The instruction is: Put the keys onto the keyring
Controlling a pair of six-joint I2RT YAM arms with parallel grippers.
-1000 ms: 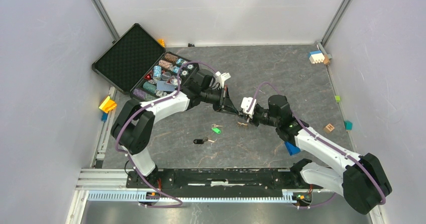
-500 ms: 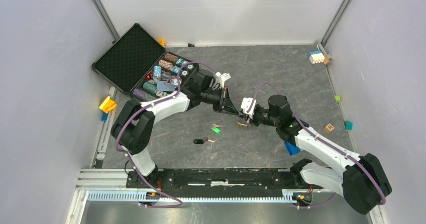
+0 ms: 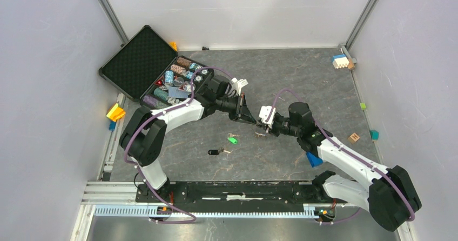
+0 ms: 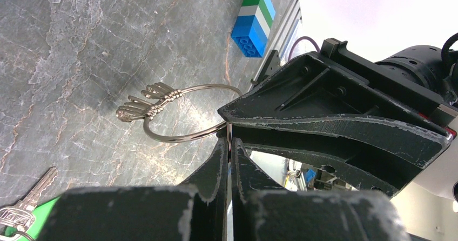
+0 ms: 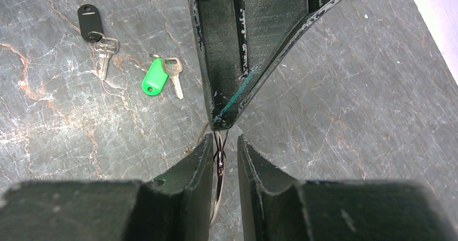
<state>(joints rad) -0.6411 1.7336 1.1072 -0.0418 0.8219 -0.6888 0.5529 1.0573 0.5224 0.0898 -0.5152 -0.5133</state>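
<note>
The keyring [image 4: 181, 140], a thin silver ring with ornamental metal ends [image 4: 141, 105], hangs well above the floor. My left gripper [image 4: 230, 139] is shut on its wire. My right gripper [image 5: 224, 144] faces it tip to tip. Its fingers [image 5: 201, 162] stand slightly apart, with the ring's wire [image 5: 219, 165] between them, close to the left finger. In the top view both grippers meet at mid-table, left gripper [image 3: 253, 120] and right gripper [image 3: 264, 124]. The green-headed key [image 5: 154, 81] and the black-headed key [image 5: 89, 18] lie loose on the floor, also in the top view, green [image 3: 232, 140] and black [image 3: 214, 152].
An open black case [image 3: 135, 62] of poker chips stands at the back left. A blue block [image 3: 313, 159] lies by the right arm and a wooden cube [image 3: 354, 138] further right. Small coloured blocks lie along the walls, one blue, green and white [image 4: 254, 19].
</note>
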